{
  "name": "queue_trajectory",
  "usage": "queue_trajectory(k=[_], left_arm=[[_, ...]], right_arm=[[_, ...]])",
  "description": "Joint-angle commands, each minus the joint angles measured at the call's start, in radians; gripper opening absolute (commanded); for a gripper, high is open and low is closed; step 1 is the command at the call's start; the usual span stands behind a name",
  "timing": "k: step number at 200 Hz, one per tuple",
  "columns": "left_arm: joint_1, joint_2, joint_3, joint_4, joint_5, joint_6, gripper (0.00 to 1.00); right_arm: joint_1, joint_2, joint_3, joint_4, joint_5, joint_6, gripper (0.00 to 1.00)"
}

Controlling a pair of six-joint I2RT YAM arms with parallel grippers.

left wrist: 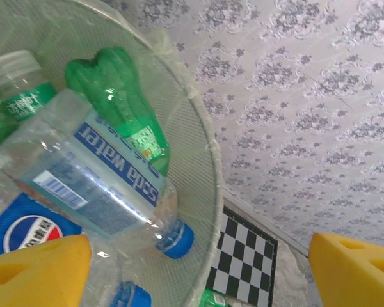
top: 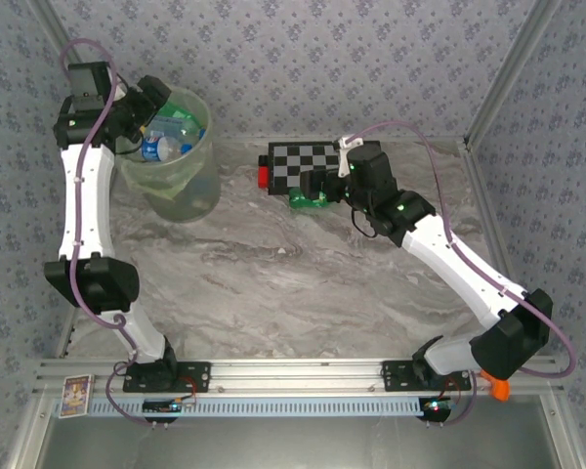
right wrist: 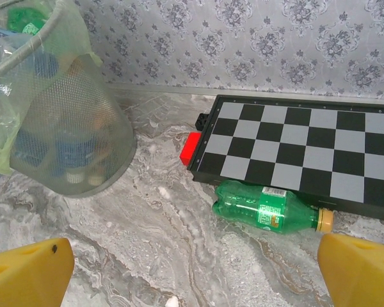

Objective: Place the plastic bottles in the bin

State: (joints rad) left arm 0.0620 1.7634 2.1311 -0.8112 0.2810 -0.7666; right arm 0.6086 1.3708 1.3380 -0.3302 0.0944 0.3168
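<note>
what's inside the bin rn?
In the bin: a clear soda water bottle on top, a green bottle, a white-capped green-labelled bottle, a Pepsi-labelled bottle and a second blue cap. Anything beneath them is covered.

Table (top: pixel 303 283): grey-white marbled top, walled in patterned paper on left, far and right sides. Far left corner: bin (top: pixel 181 195), pale-green translucent mesh bucket with thin bag liner, standing upright on the top, well apart from the rest. Far centre: black-and-white checkerboard (top: pixel 308 161) lying flat near the far wall, a small red block (right wrist: pixel 191 147) touching its left edge, and one green bottle (right wrist: pixel 262 210) on its side along the board's near edge, tight against it, green label, tan cap pointing right.
</note>
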Motion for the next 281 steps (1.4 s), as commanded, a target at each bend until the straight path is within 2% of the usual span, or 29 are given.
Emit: queue_trajectory(k=[1, 44, 83, 117, 151, 170, 190, 248, 281], left_arm=[[-0.03, -0.006, 0.026, 0.009, 0.039, 0.037, 0.89], [-0.138, -0.012, 0.037, 0.008, 0.036, 0.082, 0.96], [-0.267, -0.034, -0.031, -0.004, 0.0, 0.132, 0.98], [-0.365, -0.074, -0.135, 0.017, -0.052, 0.159, 1.0], [-0.441, -0.122, -0.266, 0.066, -0.077, 0.164, 1.0], [-0.462, -0.139, -0.319, 0.076, -0.08, 0.153, 1.0], [-0.47, -0.166, -0.358, 0.084, -0.087, 0.155, 1.0], [-0.47, -0.229, -0.413, 0.077, -0.116, 0.173, 1.0], [-0.469, -0.234, -0.413, 0.064, -0.122, 0.176, 1.0]], right_arm=[[-0.002, 0.003, 0.021, -0.044, 0.005, 0.018, 1.0], [-0.121, 0.077, 0.021, -0.055, -0.138, 0.114, 1.0], [-0.218, 0.207, 0.041, -0.038, -0.242, 0.203, 1.0], [-0.282, 0.333, 0.086, -0.036, -0.302, 0.35, 0.91], [-0.295, 0.441, 0.116, -0.037, -0.308, 0.471, 0.85], [-0.321, 0.504, 0.13, -0.05, -0.325, 0.565, 0.76], [-0.347, 0.551, 0.101, 0.035, -0.356, 0.663, 0.67], [-0.37, 0.642, 0.059, 0.2, -0.366, 0.824, 0.58], [-0.376, 0.688, 0.042, 0.264, -0.386, 0.904, 0.56]])
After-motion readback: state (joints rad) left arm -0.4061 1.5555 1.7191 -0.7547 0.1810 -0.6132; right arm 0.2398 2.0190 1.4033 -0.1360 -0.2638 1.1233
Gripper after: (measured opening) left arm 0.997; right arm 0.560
